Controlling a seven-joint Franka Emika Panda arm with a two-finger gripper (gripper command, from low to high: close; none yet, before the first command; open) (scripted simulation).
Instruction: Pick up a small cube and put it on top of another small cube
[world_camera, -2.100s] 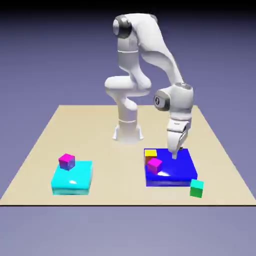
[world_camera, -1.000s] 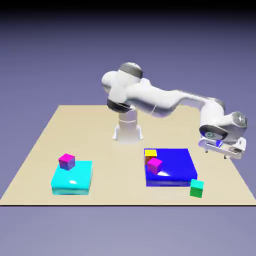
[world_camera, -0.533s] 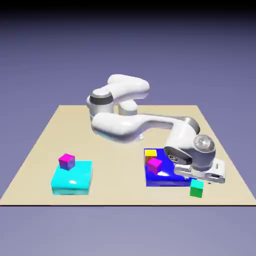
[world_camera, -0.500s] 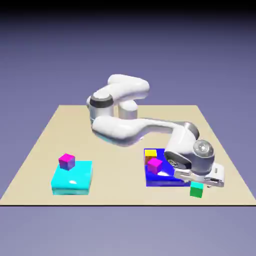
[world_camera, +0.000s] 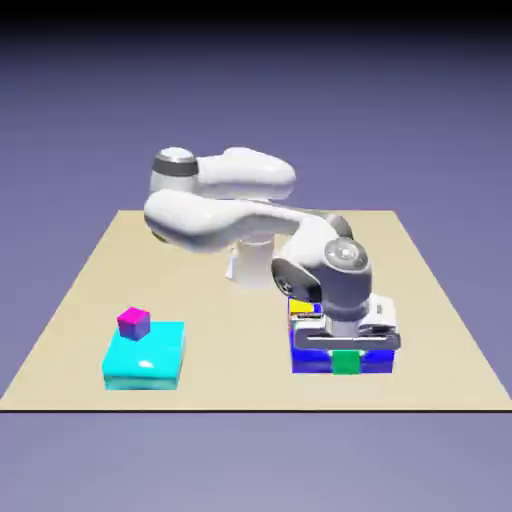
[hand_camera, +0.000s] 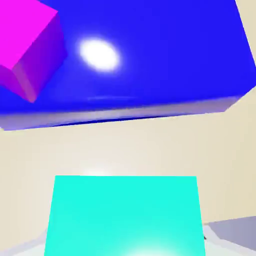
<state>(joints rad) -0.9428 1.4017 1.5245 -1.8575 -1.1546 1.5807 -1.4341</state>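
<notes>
Green cube (hand_camera: 125, 215) between gripper (world_camera: 346, 352) fingertips, jaws closed on it, below the hand, near blue slab (world_camera: 342, 361)

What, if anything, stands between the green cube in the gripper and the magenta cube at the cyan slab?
The blue slab's near side, with another magenta cube on top, likely lies along a low, straight path from the green cube. Beyond it, nothing visible blocks the way to the cyan slab's magenta cube.
</notes>
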